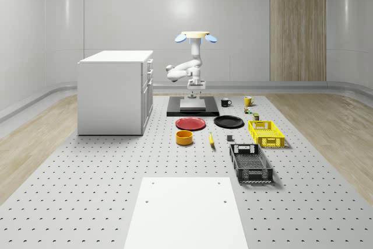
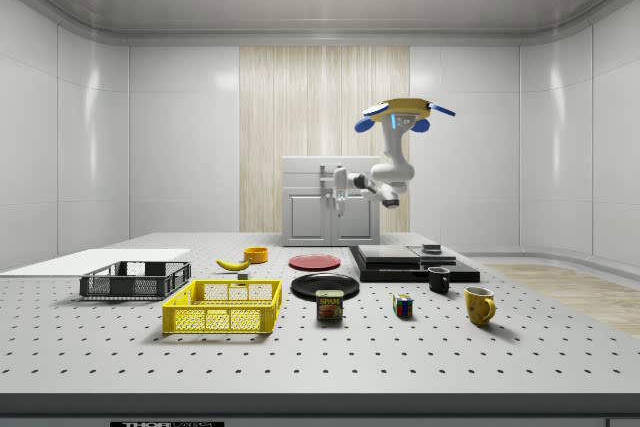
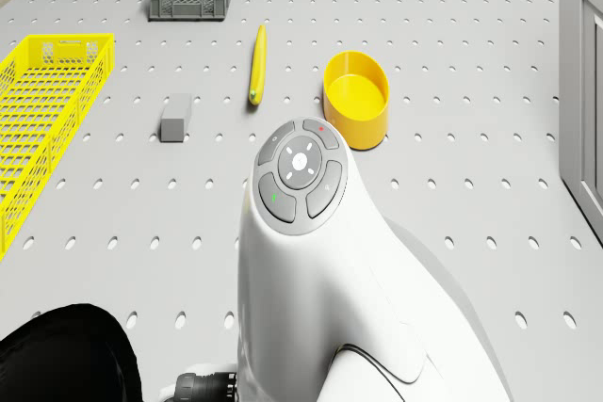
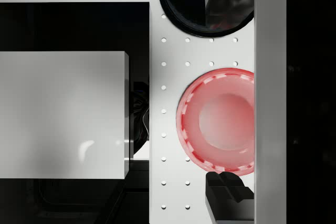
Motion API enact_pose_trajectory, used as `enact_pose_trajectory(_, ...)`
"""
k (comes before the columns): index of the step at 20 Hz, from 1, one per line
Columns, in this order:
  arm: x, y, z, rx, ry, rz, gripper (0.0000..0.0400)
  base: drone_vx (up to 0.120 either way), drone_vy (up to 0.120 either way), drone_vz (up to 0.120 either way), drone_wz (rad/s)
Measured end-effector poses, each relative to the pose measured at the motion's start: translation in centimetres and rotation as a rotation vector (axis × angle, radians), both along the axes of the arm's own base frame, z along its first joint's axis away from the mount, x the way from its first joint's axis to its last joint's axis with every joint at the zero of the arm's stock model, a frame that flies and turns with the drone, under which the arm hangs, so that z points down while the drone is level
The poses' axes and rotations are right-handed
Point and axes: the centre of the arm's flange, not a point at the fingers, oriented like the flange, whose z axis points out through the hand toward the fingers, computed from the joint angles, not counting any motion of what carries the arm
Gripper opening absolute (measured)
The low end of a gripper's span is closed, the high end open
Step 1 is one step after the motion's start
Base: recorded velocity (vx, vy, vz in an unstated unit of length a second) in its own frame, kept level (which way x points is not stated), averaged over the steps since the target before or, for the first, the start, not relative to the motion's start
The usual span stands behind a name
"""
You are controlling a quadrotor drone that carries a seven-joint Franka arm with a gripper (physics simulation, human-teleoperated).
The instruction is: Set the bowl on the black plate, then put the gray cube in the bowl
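The yellow bowl (image 1: 184,137) (image 3: 356,99) (image 2: 256,254) stands empty on the perforated table, in front of the red plate. Toward the whole-scene view's right lies the black plate (image 1: 228,122) (image 2: 325,285) (image 4: 199,3), with nothing on it. The small gray cube (image 1: 230,139) (image 3: 175,118) rests on the table between the banana and the yellow basket. My drone (image 1: 195,36) (image 2: 405,112) hovers above the black base pad at the table's far end. The gripper (image 1: 195,90) (image 2: 340,192) (image 4: 223,95) hangs high, open and holding nothing, looking down on the red plate (image 4: 223,127).
A banana (image 1: 211,139) lies beside the bowl. A yellow basket (image 1: 266,133) and a dark crate (image 1: 250,163) stand at the whole-scene view's right, a white cabinet (image 1: 113,91) at its left. Two mugs (image 1: 225,102), a can (image 2: 330,305) and a puzzle cube (image 2: 402,305) stand beyond the black plate.
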Motion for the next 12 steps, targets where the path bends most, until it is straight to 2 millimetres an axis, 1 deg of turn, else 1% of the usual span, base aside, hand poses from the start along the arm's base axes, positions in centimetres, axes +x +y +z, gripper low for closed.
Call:
enact_pose_trajectory(6,0.0,0.0,0.0,0.0,0.0,0.0,0.04,0.12,0.0,0.0,0.0)
enact_pose_trajectory(7,0.0,0.0,0.0,0.0,0.0,0.0,0.04,0.12,0.0,-0.08,0.0)
enact_pose_trajectory(12,0.0,0.0,0.0,0.0,0.0,0.0,0.04,0.12,0.0,-0.12,0.0)
